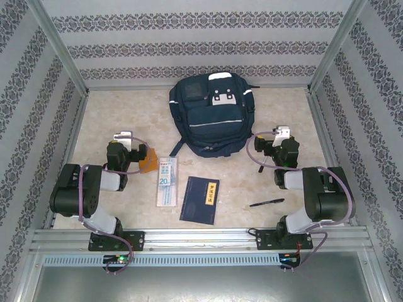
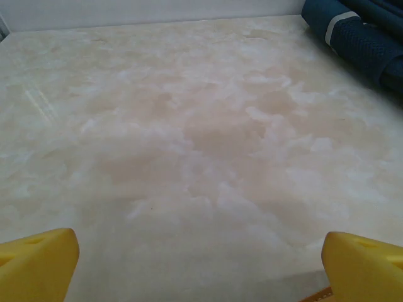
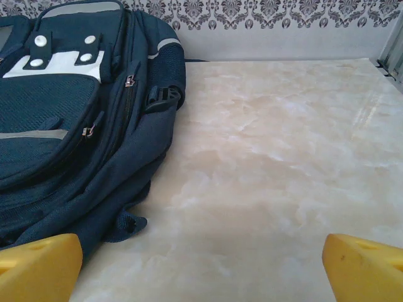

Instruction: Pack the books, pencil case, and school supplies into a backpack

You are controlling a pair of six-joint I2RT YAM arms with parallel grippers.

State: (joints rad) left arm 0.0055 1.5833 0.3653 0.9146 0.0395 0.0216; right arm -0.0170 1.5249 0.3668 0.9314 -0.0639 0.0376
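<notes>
The dark navy backpack (image 1: 211,116) lies flat at the back centre of the table, its zips shut. In front of it lie the translucent pencil case (image 1: 167,181), the navy book (image 1: 201,199) with a pale label, and the slim black pen (image 1: 267,202). An orange square (image 1: 150,163) peeks out beside my left gripper (image 1: 123,143). That gripper (image 2: 201,267) is open over bare table, the backpack's corner (image 2: 359,31) at its far right. My right gripper (image 1: 279,139) is open too, just right of the backpack (image 3: 75,113), nothing between its yellow fingertips (image 3: 38,267).
Metal rails (image 1: 198,239) edge the table in front, and patterned walls close in the back and both sides. Bare marble tabletop (image 1: 107,113) stretches left of the backpack and likewise on its right (image 1: 283,107).
</notes>
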